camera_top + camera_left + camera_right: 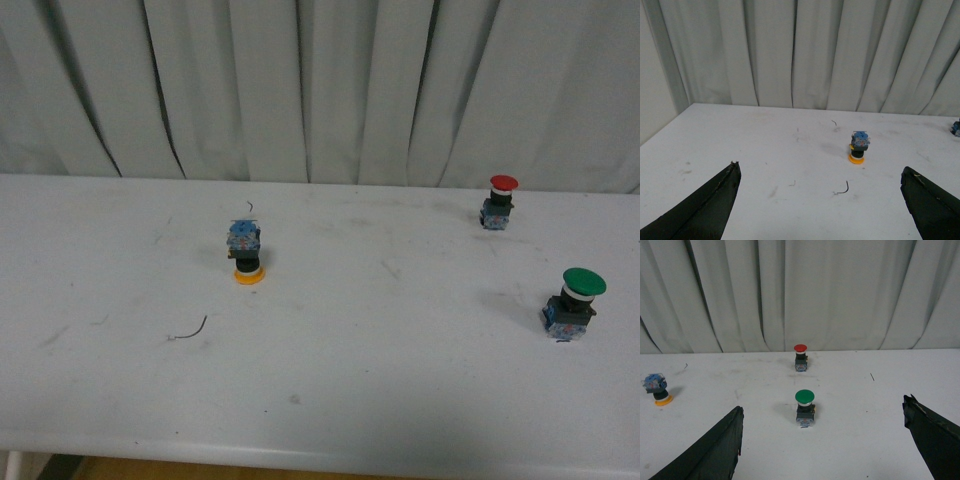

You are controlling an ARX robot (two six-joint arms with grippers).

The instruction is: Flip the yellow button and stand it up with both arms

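On the white counter (380, 400), left of centre in the front view, the yellow button (248, 253) sits upside down, with its orange-yellow cap flat on the surface and its blue contact block on top. Neither arm shows in the front view. The left tool (820, 167) is spread wide with nothing between its fingers, well short of the button, which lies ahead of it and a bit off its centre line. The right tool (823, 404) is also wide and empty and points more at the green button (804, 407); the yellow one only shows at the far edge of that view. Judged step: approach, nothing grasped yet. To do it well, bring the left tool down over the blue block and pinch the collar or block squarely, not the rounded cap, since the part is small and top-heavy and looks likely to topple if nudged. Lift it clear, and let the right tool come across to take or steady it while it is turned, then set it block down, cap up, and let go only once it stands. Around it: a curled wire scrap (190, 330) lies near on the counter and a smaller one (249, 208) lies just behind the button; both are thin and unlikely to block. The red button (499, 201) and the green button stand upright well apart on the right side. The green one is in the right arm's path, so swing around it. A pale curtain (300, 80) hangs behind.
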